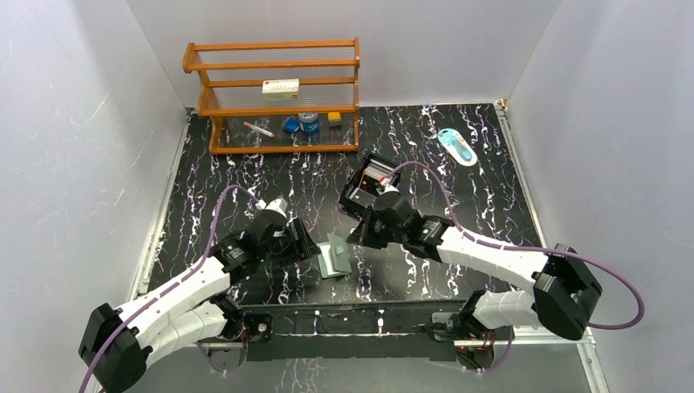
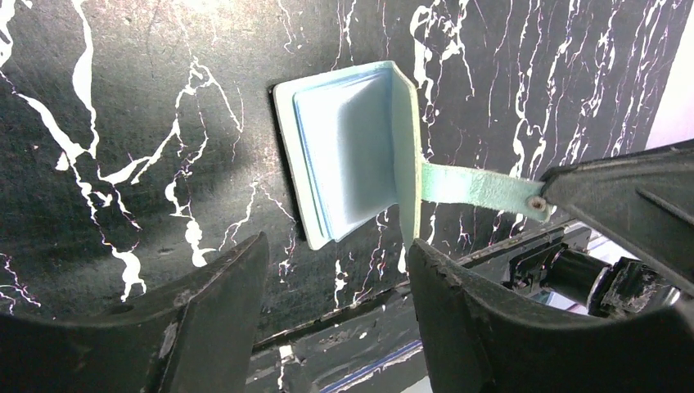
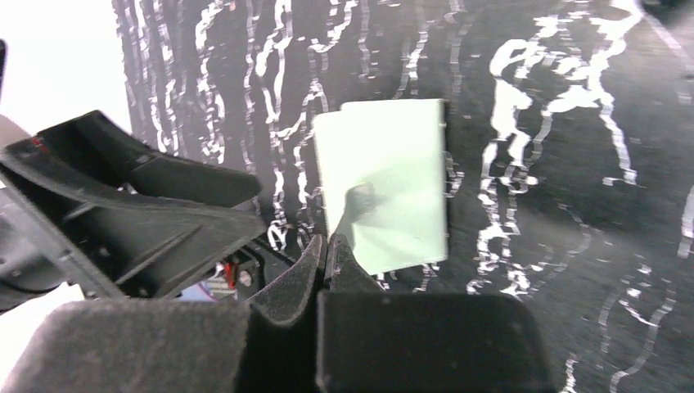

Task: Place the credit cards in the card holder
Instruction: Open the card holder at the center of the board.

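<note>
The card holder (image 1: pixel 334 257) lies open on the desk (image 1: pixel 491 213), near its front edge. It looks light, soft and floppy, likely to skid if pushed, so the strap (image 2: pixel 475 187) is a sound place to hold it while stiff cards are slid into a pocket. The right tool (image 3: pixel 326 248) is clamped together on that strap. The left tool (image 2: pixel 337 246) stands apart, holding nothing, just short of the holder. The left wrist view shows the pale inner pockets and one flap lifted upright. These are hidden from the right wrist view, which sees only a plain outer face. Credit cards can be made out in the black box behind the holder
</note>
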{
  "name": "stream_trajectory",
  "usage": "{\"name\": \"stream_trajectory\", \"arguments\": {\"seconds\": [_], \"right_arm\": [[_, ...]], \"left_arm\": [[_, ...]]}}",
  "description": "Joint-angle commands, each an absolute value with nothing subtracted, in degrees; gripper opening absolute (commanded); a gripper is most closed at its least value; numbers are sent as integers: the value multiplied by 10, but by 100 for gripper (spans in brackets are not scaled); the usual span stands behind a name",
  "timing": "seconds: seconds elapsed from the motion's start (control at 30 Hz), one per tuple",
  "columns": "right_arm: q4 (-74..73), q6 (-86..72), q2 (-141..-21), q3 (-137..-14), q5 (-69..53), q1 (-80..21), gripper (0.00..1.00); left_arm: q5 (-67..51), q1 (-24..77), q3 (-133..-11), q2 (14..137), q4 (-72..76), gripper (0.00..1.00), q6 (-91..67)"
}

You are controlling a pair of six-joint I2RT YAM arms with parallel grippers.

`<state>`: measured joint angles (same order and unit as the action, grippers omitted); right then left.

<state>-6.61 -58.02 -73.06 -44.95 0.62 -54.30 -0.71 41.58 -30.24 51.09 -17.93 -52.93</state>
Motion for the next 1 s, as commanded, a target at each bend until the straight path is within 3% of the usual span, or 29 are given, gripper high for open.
{"name": "stream_trajectory", "arguments": {"seconds": [0.0, 0.33, 0.57, 0.97], "right_arm": [[-111, -564, -685, -413, 56, -519, 0], [-108, -538, -624, -349, 24, -456, 0], [-100, -534, -622, -333, 2, -438, 0], [-89, -539, -607, -300, -11, -426, 0]], "left_arm": [[-9, 416, -294, 504, -185, 60, -523], [-94, 417, -276, 555, -63, 59, -511], [-97, 417, -284, 604, -48, 63, -485], [-60, 417, -276, 571, -53, 56, -458]]}}
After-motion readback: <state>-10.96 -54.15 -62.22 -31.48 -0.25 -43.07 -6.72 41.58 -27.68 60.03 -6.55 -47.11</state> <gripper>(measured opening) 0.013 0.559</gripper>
